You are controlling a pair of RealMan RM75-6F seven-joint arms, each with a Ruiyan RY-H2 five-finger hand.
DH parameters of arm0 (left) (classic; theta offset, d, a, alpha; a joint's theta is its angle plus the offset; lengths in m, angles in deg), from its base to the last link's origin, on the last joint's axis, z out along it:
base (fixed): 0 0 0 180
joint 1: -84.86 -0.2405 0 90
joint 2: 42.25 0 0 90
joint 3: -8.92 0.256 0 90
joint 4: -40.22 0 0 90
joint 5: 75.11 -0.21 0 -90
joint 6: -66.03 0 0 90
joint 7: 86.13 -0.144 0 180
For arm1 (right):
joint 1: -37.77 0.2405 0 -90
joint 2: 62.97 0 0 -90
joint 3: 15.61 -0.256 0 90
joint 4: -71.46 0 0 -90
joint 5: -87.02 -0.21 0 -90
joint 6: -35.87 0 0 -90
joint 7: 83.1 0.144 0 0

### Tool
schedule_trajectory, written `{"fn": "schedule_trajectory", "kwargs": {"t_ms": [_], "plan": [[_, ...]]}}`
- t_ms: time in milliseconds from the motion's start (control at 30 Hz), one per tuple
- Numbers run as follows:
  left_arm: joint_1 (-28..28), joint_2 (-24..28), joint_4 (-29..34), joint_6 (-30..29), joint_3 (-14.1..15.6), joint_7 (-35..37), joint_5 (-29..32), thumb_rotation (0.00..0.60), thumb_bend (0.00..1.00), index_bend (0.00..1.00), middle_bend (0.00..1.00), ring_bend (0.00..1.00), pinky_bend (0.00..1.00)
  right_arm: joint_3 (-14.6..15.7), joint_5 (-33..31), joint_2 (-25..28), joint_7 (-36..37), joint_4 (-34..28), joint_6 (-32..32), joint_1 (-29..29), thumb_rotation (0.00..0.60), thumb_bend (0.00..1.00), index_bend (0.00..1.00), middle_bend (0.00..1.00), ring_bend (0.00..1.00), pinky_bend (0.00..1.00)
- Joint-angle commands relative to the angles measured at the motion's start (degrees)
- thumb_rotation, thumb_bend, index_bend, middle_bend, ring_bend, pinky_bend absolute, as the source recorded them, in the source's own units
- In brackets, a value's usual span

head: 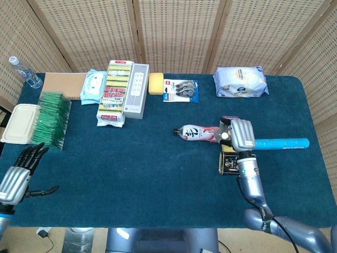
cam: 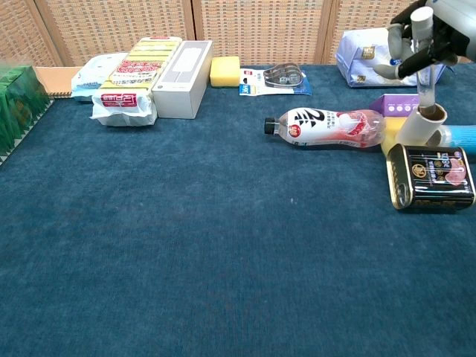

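Note:
My right hand (head: 239, 136) hovers above the table's right side, over the base end of a lying bottle of pink drink (head: 197, 133) and a purple box (cam: 398, 104). In the chest view the right hand (cam: 420, 30) is high, fingers apart and holding a clear tube with a white cap. The clear tube points down at a white tube (cam: 419, 126) standing below; I cannot tell if it touches. A dark tin (cam: 433, 176) and a blue tube (head: 281, 142) lie close by. My left hand (head: 21, 171) is at the table's front left corner, fingers spread and empty.
Along the back stand a tissue pack (head: 240, 81), a tape pack (head: 180, 90), a yellow sponge (head: 156, 83), a white box (head: 136, 97) and a sponge pack (head: 115, 92). A green stack (head: 52, 117) and a food container (head: 20, 123) sit at the left edge.

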Motion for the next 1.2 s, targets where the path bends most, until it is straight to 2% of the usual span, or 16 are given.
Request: {"fn": "schedule_trajectory", "kwargs": {"t_ms": [33,400,733,1200], "plan": [[0.0,0.0,0.0,0.0,0.0,0.0,0.0,0.385,0.00,0.00,0.00,0.00,0.03,-0.8,-0.9,-0.4,0.2,0.2,0.7,0.8,0.600,0.34,0.73,0.81,0.90,0.89],[0.1,0.1,0.0,0.1,-0.1,0.2,0.1,0.388,0.00,0.00,0.00,0.00,0.03,-2.5,-4.0,-1.2,1.9,0.0,2.3,2.4,0.600,0.35,0.74,0.83,0.92,0.90],[0.1,0.0,-0.1,0.3,0.1,0.2,0.0,0.388,0.00,0.00,0.00,0.00,0.03,-2.9,-3.8,-1.6,2.6,-0.9,1.5,3.2,0.600,0.35,0.75,0.84,0.93,0.90],[0.0,0.0,-0.1,0.2,0.3,0.2,-0.2,0.384,0.00,0.00,0.00,0.00,0.03,-5.1,-4.8,0.0,1.9,-4.3,1.0,5.0,0.600,0.36,0.76,0.85,0.95,0.91]]}}
